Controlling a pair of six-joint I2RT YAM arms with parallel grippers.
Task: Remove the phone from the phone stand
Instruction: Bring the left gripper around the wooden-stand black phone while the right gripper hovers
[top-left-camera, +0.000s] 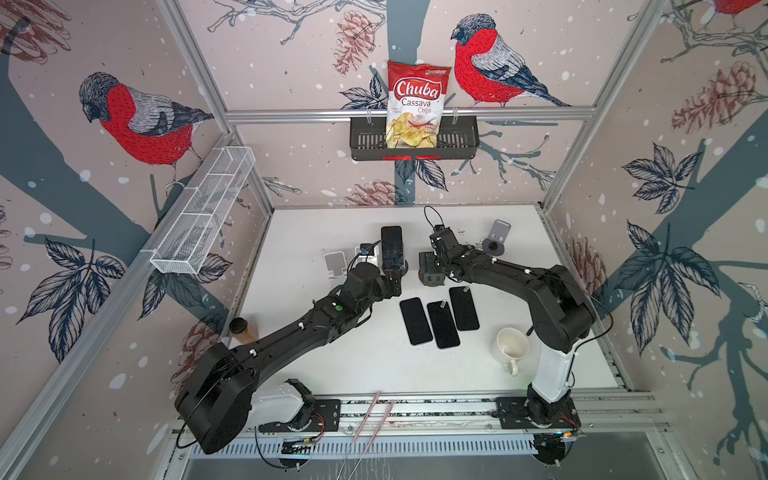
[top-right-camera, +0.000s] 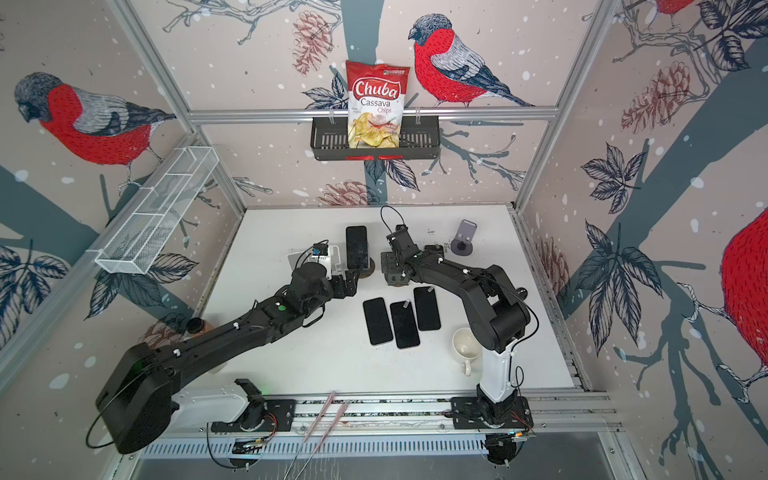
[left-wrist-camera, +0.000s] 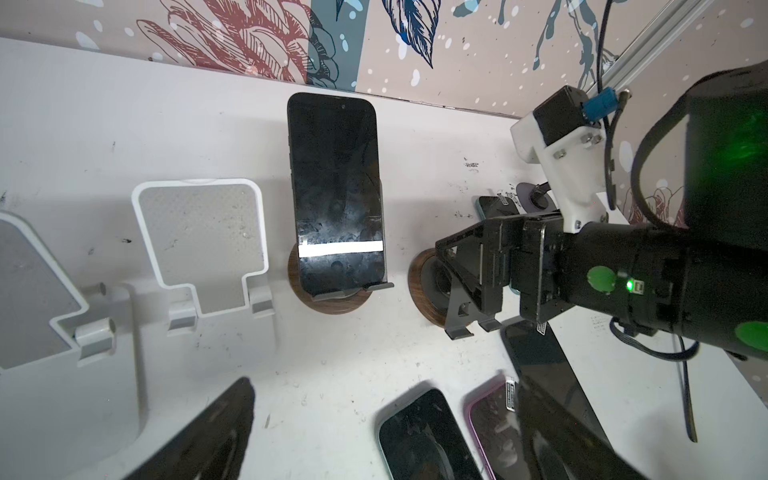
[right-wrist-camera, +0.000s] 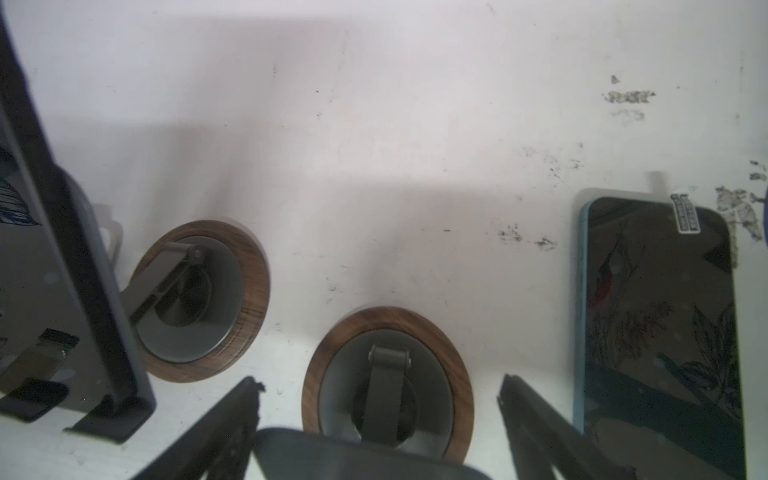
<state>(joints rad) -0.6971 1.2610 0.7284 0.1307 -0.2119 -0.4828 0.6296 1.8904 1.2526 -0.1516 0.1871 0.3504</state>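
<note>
- Phone (left-wrist-camera: 338, 195) leaned upright on its wood-based phone stand (left-wrist-camera: 332, 301), just ahead of the left gripper (top-left-camera: 395, 282), whose spread fingertips were cut off at the left wrist view's edge and held nothing.
- Right gripper (right-wrist-camera: 378, 419) straddled a second stand (right-wrist-camera: 388, 374); a dark plate hid the space between its fingers, so I could not tell whether it gripped anything.
- Blue-edged phone (right-wrist-camera: 660, 332) lay flat just beside it, partly cropped.
</note>
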